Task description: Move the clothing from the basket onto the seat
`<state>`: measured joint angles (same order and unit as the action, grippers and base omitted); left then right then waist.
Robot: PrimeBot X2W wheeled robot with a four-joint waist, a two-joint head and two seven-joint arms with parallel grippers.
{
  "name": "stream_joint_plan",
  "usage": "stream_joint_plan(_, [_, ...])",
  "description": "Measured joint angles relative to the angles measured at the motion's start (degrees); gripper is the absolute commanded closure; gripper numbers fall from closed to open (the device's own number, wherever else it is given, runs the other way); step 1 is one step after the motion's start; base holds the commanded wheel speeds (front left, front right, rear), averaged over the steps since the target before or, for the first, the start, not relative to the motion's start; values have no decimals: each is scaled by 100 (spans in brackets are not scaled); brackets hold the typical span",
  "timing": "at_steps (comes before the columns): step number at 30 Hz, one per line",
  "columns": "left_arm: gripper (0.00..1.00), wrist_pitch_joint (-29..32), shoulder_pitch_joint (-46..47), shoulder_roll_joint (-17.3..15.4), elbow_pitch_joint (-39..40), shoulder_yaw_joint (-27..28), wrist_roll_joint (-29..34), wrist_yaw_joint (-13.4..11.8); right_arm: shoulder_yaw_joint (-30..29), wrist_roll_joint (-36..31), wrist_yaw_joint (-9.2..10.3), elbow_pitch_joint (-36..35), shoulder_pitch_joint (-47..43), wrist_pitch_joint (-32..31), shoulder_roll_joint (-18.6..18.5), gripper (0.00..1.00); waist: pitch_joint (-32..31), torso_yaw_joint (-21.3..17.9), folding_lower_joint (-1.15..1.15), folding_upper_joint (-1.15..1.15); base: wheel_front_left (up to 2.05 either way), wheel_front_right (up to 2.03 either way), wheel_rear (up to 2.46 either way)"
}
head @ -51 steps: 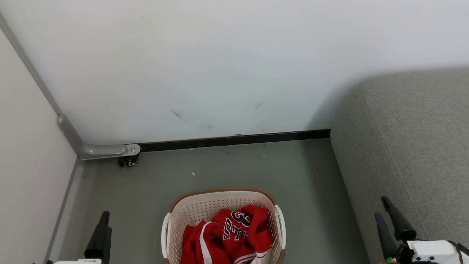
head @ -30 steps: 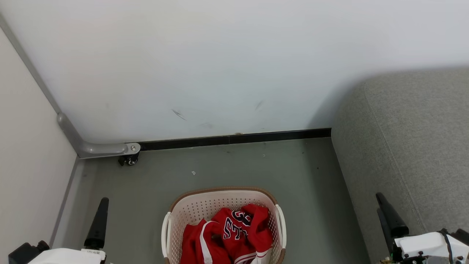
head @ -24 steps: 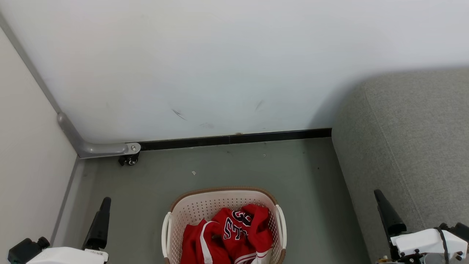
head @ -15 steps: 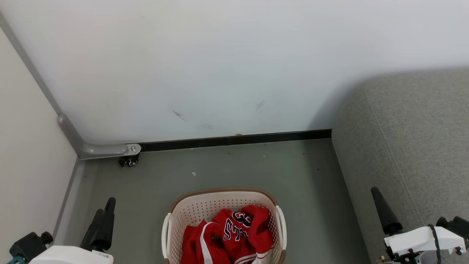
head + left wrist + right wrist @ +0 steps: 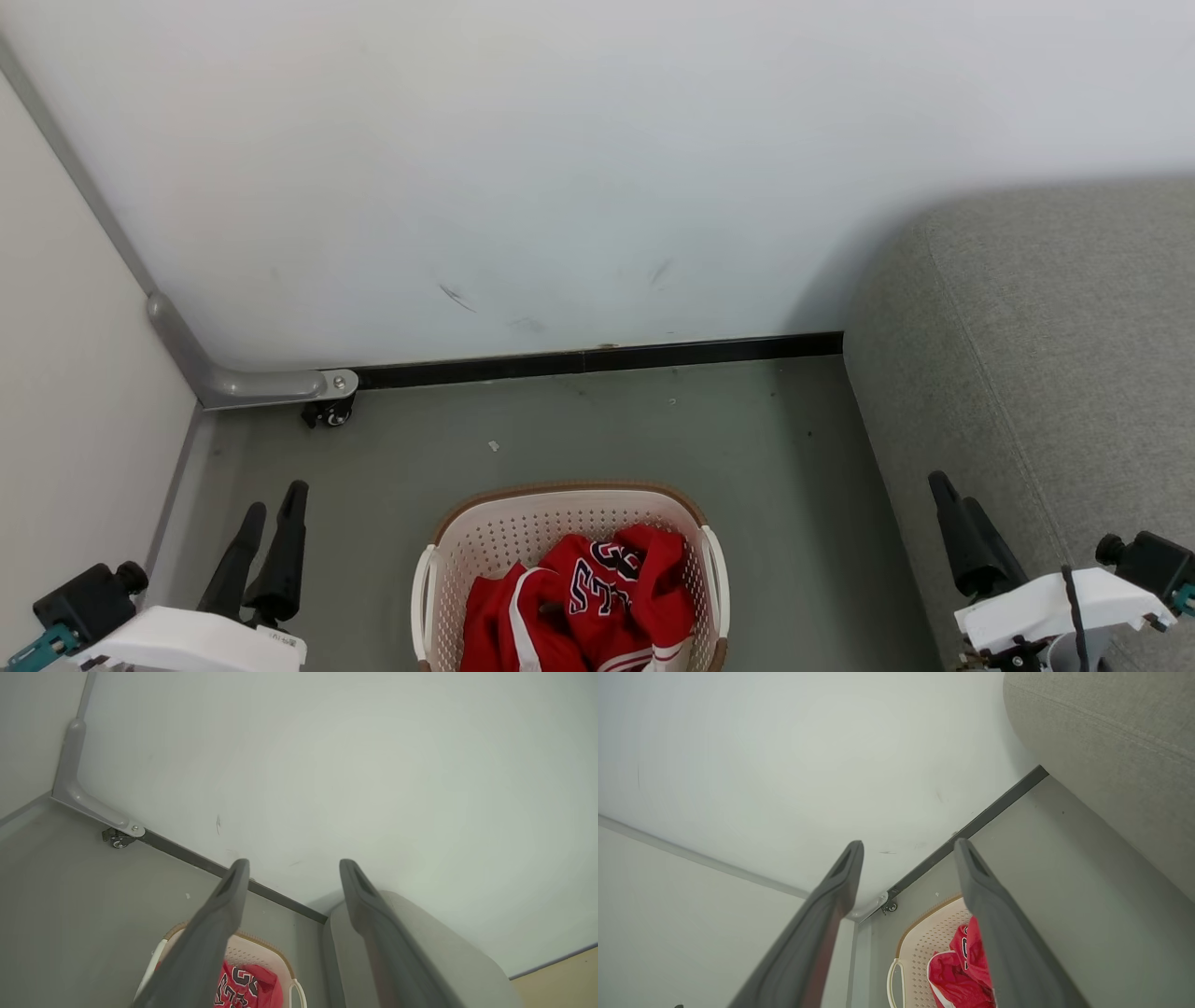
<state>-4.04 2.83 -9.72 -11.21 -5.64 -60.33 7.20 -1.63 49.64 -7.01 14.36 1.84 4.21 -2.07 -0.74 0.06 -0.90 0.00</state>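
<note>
The clothing, red with white trim and outlined numerals, lies bunched in the cream basket with a brown rim on the floor at the bottom centre of the head view. It shows again as the clothing in the basket and as the clothing in the basket. The grey seat fills the right side. My left gripper hangs open left of the basket, my right gripper open over the seat's left edge. Both are empty, as the left gripper and right gripper show.
A white wall with a black skirting strip stands behind the basket. A grey metal bracket with a small caster sits in the left corner beside a side panel. Grey floor lies between basket and wall.
Both arms have risen further into the head view and turned. The left fingers swung right towards the basket, the right fingers left. Basket and clothing have not moved.
</note>
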Motion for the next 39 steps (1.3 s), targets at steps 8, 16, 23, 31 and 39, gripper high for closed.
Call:
stream_joint_plan(8, [0,-118,12,-42,122,-82,576,1,26,-625,-2,-29,-3,131,4,0,19,8,32,0,0,0,0])
stream_joint_plan(16, [0,-244,13,-85,166,-130,1042,1,-47,-1151,-3,-57,-2,244,10,0,44,18,62,0,0,0,0])
stream_joint_plan(23, [0,-370,20,-109,209,-176,1544,1,-58,-1510,-3,-97,7,355,8,0,56,22,77,0,0,0,0])
stream_joint_plan(31, [0,-475,62,-133,278,-179,2079,1,31,-2029,-3,-147,102,494,7,0,63,31,83,0,0,0,0])
stream_joint_plan(39, [0,-648,62,-166,322,-267,2586,2,96,-2638,-4,-218,102,628,4,0,37,37,85,0,0,0,0])
